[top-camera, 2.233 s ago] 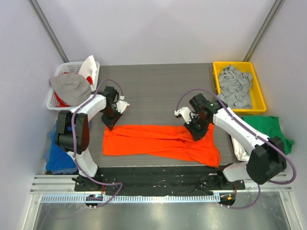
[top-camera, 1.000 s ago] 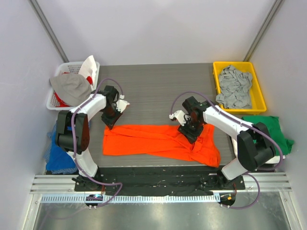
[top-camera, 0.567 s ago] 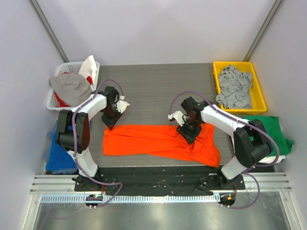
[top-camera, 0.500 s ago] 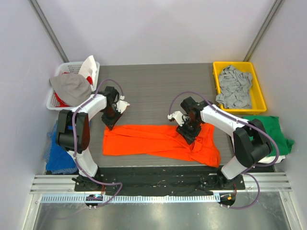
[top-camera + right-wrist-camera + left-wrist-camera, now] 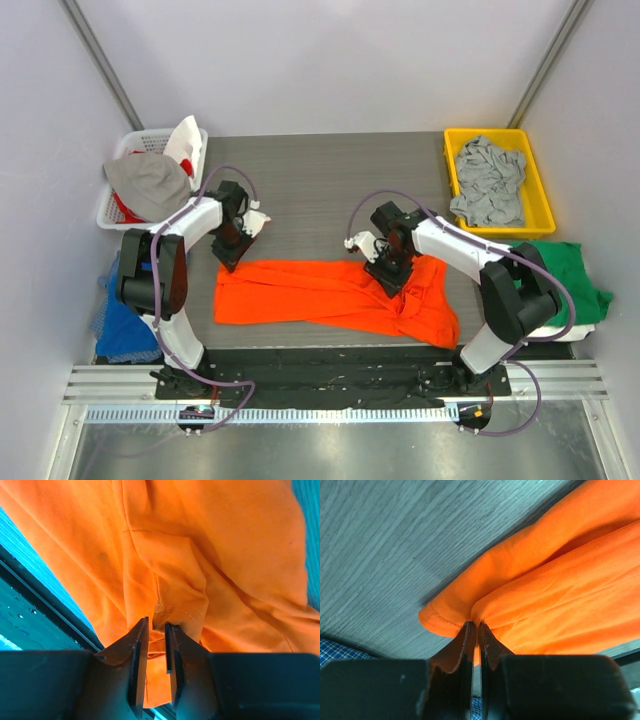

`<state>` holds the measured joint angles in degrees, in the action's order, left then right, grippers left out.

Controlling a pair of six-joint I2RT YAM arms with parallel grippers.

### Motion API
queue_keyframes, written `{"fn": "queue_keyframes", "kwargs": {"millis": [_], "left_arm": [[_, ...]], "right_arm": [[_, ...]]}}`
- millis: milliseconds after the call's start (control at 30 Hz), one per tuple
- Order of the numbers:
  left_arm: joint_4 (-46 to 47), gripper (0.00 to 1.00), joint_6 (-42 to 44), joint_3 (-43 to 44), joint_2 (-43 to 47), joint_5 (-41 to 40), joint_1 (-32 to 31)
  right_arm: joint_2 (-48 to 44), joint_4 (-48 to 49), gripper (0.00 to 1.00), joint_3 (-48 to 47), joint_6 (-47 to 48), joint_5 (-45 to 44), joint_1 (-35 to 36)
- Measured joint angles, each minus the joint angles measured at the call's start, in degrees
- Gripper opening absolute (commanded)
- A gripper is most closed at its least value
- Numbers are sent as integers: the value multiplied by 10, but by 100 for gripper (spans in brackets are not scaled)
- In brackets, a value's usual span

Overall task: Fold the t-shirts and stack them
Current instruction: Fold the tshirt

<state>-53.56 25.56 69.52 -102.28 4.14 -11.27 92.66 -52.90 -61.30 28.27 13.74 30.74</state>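
Your orange shirt (image 5: pixel 335 295) lies on the counter (image 5: pixel 330 180), near the front edge, stretched left to right as a long folded strip. Its right end is bunched and wider.

Left hand (image 5: pixel 228 260) is down at the strip's far left corner. The wrist view shows the left hand (image 5: pixel 474 626) closed almost tight, fingers (image 5: pixel 460 650) pinching a hemmed corner of the orange shirt (image 5: pixel 560 580), with the cloth gathered into a fold right at the tips. The corner sits just above the counter (image 5: pixel 395 540).

Right hand (image 5: pixel 392 283) is over the middle of the strip, right of centre, where the bunching starts. In its wrist view the right hand (image 5: pixel 156 625) has only a narrow gap, fingers (image 5: pixel 132 660) closing on a puckered seam of the orange shirt (image 5: pixel 225 545).

Grey shirt (image 5: pixel 488 178) is crumpled in the yellow bin (image 5: pixel 449 165) at the far right corner. Green shirt (image 5: pixel 565 270) lies off the counter's right side, beside the right arm. Basket (image 5: pixel 125 140) at far left holds heaped grey, white and red cloth. Blue cloth (image 5: pixel 118 320) sits below it, by the left arm's base.
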Motion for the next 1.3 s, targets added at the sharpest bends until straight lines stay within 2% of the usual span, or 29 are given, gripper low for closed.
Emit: {"fn": "queue_keyframes", "kwargs": {"millis": [67, 267, 533, 1233, 1300], "left_arm": [[0, 10, 0, -2, 0, 0, 0], [2, 10, 0, -4, -1, 0, 0], [2, 10, 0, -6, -3, 0, 0], [-3, 9, -7, 12, -27, -5, 0], [-4, 9, -9, 14, -27, -5, 0]], "right_arm": [[3, 2, 22, 0, 0, 1, 3], [4, 7, 1, 0, -6, 2, 14], [-4, -4, 1, 0, -13, 3, 34], [-49, -110, 1, -21, -12, 10, 137], [-49, -115, 4, -21, -12, 11, 147]]}}
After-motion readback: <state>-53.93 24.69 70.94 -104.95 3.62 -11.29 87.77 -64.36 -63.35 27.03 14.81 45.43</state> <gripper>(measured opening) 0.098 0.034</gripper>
